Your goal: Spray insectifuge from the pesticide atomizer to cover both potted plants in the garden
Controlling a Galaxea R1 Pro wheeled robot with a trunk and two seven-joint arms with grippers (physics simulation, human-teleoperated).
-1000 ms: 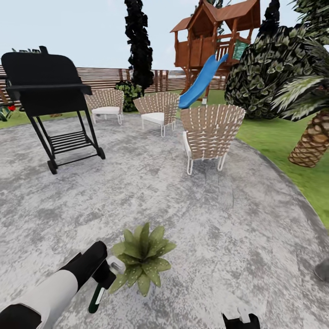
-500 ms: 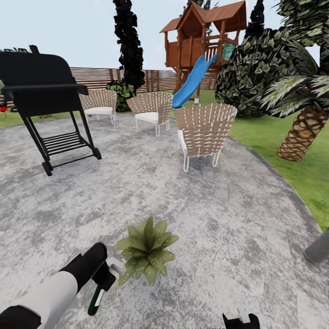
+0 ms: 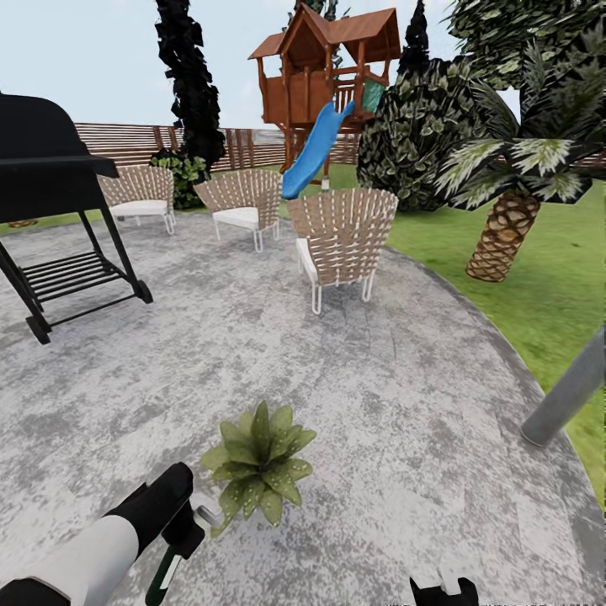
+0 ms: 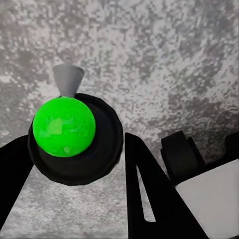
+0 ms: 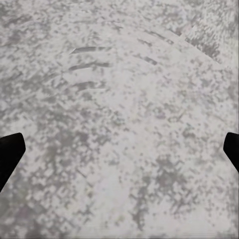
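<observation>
One potted plant (image 3: 257, 463), a low rosette of pointed green leaves, stands on the grey stone patio (image 3: 404, 404) of the garden, near the bottom of the head view. Pale specks dot its nearer leaves. My left gripper (image 3: 187, 526) is shut on the pesticide atomizer (image 3: 168, 574), just left of the plant. The whitish head (image 3: 206, 509) points toward the leaves. In the left wrist view the atomizer (image 4: 63, 127) shows end-on between the black fingers (image 4: 149, 199). My right gripper (image 3: 443, 589) sits at the bottom edge, open, with its fingertips (image 5: 10, 154) wide apart over bare stone.
A black grill (image 3: 50, 185) stands at the left. Three wicker chairs (image 3: 341, 240) sit beyond the plant. A slanting grey pole (image 3: 564, 396) rises at the patio's right edge. Lawn (image 3: 547, 286), a palm (image 3: 505, 236), bushes, a playhouse (image 3: 324, 76) and a fence lie behind.
The whole view has swung right, so grill, chairs and playhouse sit further left and more of the grey pole shows. My left gripper keeps the atomizer beside the plant.
</observation>
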